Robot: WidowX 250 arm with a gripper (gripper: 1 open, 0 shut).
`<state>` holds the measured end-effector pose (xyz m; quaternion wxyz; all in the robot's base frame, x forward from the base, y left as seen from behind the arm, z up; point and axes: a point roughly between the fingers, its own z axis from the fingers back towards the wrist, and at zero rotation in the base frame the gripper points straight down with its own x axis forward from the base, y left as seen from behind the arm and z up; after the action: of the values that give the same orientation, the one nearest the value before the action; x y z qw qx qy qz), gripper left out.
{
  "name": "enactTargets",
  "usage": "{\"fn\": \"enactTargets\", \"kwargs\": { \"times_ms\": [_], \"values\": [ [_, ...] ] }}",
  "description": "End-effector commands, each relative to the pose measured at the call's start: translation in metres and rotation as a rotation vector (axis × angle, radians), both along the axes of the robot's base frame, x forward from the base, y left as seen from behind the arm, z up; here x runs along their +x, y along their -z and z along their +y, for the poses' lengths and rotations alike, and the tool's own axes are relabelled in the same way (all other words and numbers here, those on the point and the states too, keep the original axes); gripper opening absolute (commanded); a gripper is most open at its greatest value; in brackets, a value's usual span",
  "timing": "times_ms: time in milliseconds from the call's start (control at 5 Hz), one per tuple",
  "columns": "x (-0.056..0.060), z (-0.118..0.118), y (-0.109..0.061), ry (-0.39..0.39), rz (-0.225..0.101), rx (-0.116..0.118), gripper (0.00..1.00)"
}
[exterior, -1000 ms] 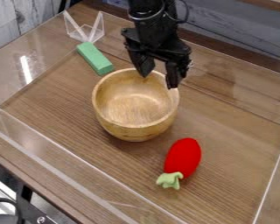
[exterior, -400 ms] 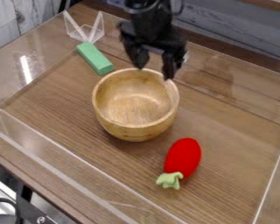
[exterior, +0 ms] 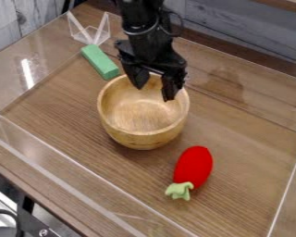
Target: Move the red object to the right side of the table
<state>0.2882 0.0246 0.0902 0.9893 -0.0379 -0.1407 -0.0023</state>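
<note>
The red object (exterior: 192, 166) is seen lying on the table (exterior: 243, 120) in the lower right of the frame, well apart from the gripper (exterior: 154, 83), which is placed in the upper middle of the frame over the far rim of the bowl (exterior: 143, 112). The bowl is set between the two, so that the red object is found below and to the right of the gripper, just beside the bowl's near right edge but not touching it.

The red object is laid on its side, with its long axis run steeply from upper right to lower left. Its leafy stem end (pale green) is pointed toward the lower left, and its rounded red end toward the upper right.

The gripper is pointed steeply downward with its jaws spread wide, and nothing is held between them. A green block (exterior: 100, 61) is seen in the upper left, beside the bowl.
</note>
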Motion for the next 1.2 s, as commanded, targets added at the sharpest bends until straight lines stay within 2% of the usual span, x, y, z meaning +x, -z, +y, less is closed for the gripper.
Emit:
{"fn": "enactTargets", "kwargs": {
  "times_ms": [0,400,600,1000],
  "values": [
    [0.010,-0.003,-0.024,0.008,-0.071,0.019,1.00],
    [0.018,0.007,-0.052,0.048,-0.088,0.027,1.00],
    [0.021,-0.002,-0.050,0.036,-0.089,0.029,1.00],
    [0.021,-0.018,-0.034,0.060,-0.094,0.042,1.00]
  ]
}}
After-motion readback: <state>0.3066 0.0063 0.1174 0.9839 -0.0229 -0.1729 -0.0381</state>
